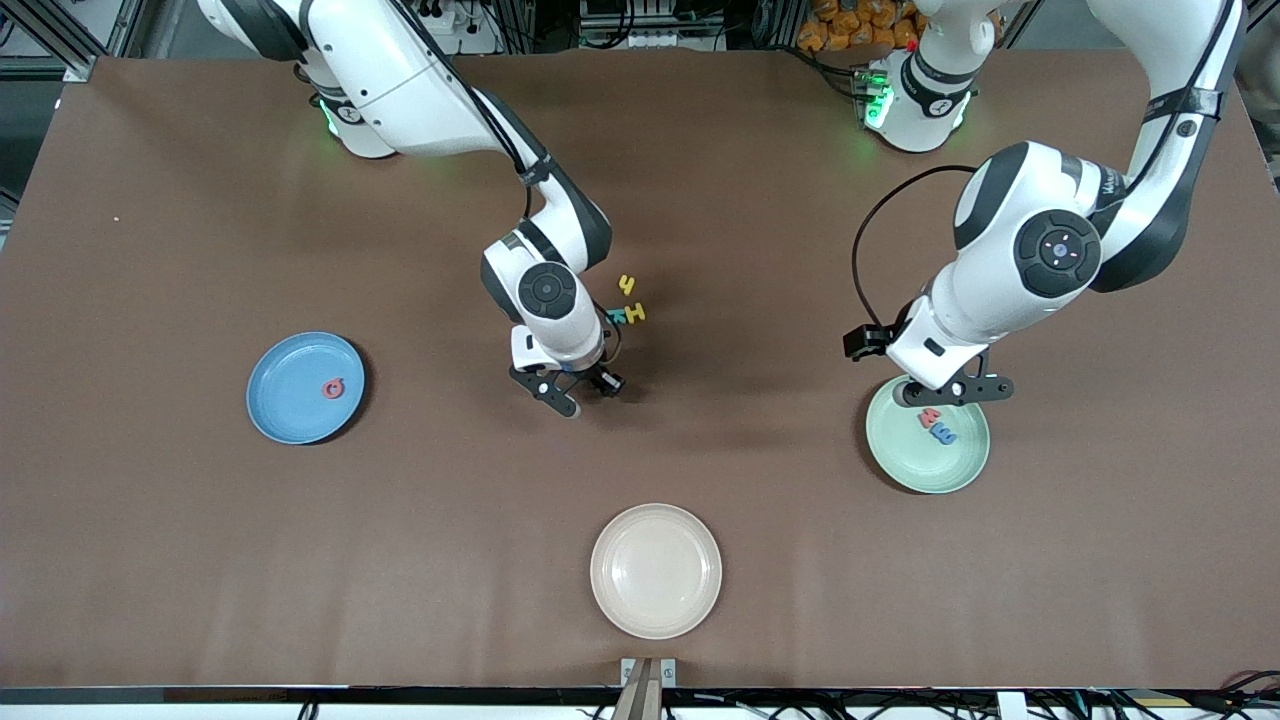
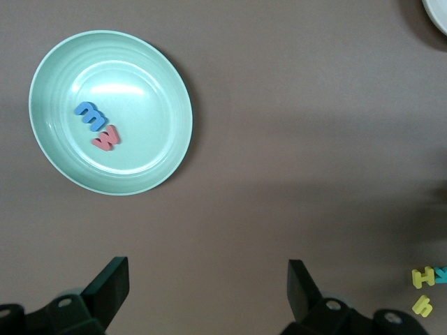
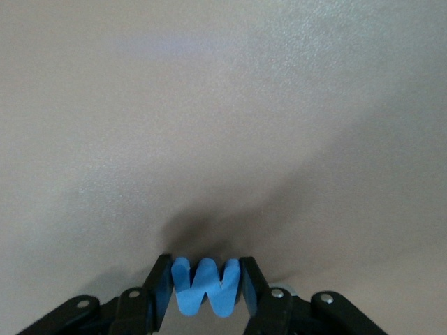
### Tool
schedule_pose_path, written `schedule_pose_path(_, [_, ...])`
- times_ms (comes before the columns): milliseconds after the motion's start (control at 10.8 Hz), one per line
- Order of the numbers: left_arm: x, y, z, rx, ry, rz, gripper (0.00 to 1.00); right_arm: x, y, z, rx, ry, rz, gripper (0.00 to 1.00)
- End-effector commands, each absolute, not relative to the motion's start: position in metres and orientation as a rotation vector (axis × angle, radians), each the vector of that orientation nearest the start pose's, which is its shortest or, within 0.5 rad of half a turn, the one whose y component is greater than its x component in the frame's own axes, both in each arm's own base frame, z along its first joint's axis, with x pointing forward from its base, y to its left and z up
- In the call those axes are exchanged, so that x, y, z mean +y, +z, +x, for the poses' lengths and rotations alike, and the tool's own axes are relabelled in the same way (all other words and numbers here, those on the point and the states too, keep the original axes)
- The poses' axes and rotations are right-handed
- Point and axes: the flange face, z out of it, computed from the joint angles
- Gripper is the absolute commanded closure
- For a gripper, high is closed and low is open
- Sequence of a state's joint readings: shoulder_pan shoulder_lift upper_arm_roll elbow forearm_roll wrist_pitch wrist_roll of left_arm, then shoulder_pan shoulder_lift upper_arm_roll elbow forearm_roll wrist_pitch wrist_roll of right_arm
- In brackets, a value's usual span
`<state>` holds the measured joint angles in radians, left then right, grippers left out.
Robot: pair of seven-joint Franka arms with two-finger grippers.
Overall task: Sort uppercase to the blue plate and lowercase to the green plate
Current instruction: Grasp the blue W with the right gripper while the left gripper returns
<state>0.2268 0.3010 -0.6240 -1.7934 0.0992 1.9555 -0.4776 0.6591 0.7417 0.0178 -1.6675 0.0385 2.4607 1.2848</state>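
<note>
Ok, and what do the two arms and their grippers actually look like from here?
Both arms are glossy white with dark grey joint bands and round black caps. A black cable runs along each. Green lights glow at both bases. The right gripper and left gripper are black, with two flat fingers each.

right tool (image 1: 582, 392) | bare counter (image 1: 420, 480) all round it | yellow letters (image 1: 628, 300) close by, toward the arm bases | blue plate (image 1: 290, 420) well apart
</note>
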Motion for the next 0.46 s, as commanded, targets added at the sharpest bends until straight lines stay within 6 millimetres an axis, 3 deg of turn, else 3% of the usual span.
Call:
schedule_pose_path(0, [-0.209, 0.408, 0.575, -0.099, 0.191, -3.188, 0.00, 0.424, 0.170, 0.542, 0.961, -0.022, -2.940, 0.59])
schedule_pose_path(371, [-0.224, 0.413, 0.568, -0.067, 0.182, -3.198, 0.00, 0.423, 0.168, 0.540, 0.896, -0.015, -2.979, 0.71])
